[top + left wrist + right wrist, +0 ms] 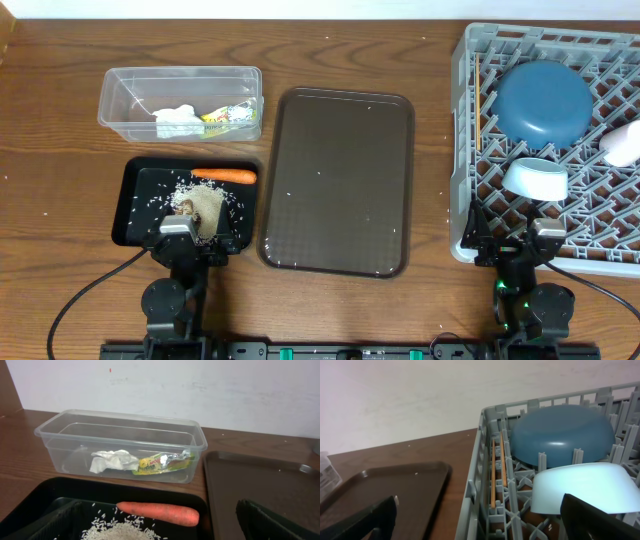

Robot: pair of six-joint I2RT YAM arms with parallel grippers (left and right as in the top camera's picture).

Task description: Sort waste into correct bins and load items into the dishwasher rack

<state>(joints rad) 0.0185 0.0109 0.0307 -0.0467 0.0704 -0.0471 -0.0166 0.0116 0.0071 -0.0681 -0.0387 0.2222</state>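
Note:
The orange carrot point(224, 176) point(159, 512), white rice point(208, 203) point(122, 530) and a small brown lump point(186, 206) lie in the black tray point(122, 205) point(30, 497). The crumpled wrapper point(232, 117) point(161, 463) lies in the clear tub point(125, 100) point(120, 427). The grey rack point(460, 150) point(485, 450) holds the dark blue bowl point(543, 100) point(560, 432), pale blue bowl point(535, 180) point(580, 487), white cup point(625, 145) and chopsticks point(480, 105) point(497, 472). The pale blue cup is not seen. My left gripper point(180, 240) point(155, 532) is open over the tray's near edge. My right gripper point(510, 248) point(480, 527) is open at the rack's near left corner.
A large dark brown serving tray point(338, 180) point(260, 485) point(380, 490) lies between the black tray and the rack, with a few rice grains on it. White crumpled tissue point(178, 120) point(112, 460) lies in the clear tub beside the wrapper.

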